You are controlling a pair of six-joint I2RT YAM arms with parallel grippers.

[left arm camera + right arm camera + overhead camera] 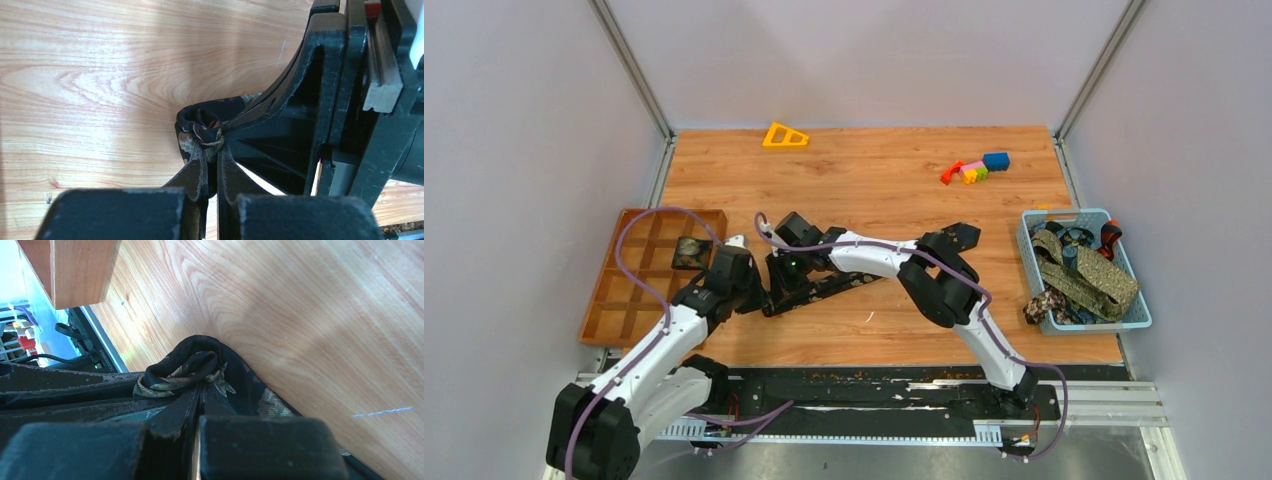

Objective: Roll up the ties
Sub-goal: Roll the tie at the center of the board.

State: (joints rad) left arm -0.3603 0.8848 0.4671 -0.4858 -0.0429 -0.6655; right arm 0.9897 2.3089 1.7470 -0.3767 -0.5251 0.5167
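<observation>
A black tie [824, 289] with pale patterned patches lies across the middle of the table, its left end wound into a small roll [197, 125]. My left gripper [213, 150] is shut on that roll from the near-left side. Facing it from the right, my right gripper [201, 387] is shut on the same roll [190, 352]. In the top view the two grippers meet at the tie's left end, left gripper [757, 296] and right gripper [777, 283]. The tie's far end [959, 237] reaches out past the right arm's elbow.
A wooden compartment tray [624, 300] at the left holds one rolled tie [690, 251]. A blue basket [1094, 325] at the right holds several loose ties [1089, 275]. A yellow triangle [784, 135] and coloured blocks [974, 170] lie at the back.
</observation>
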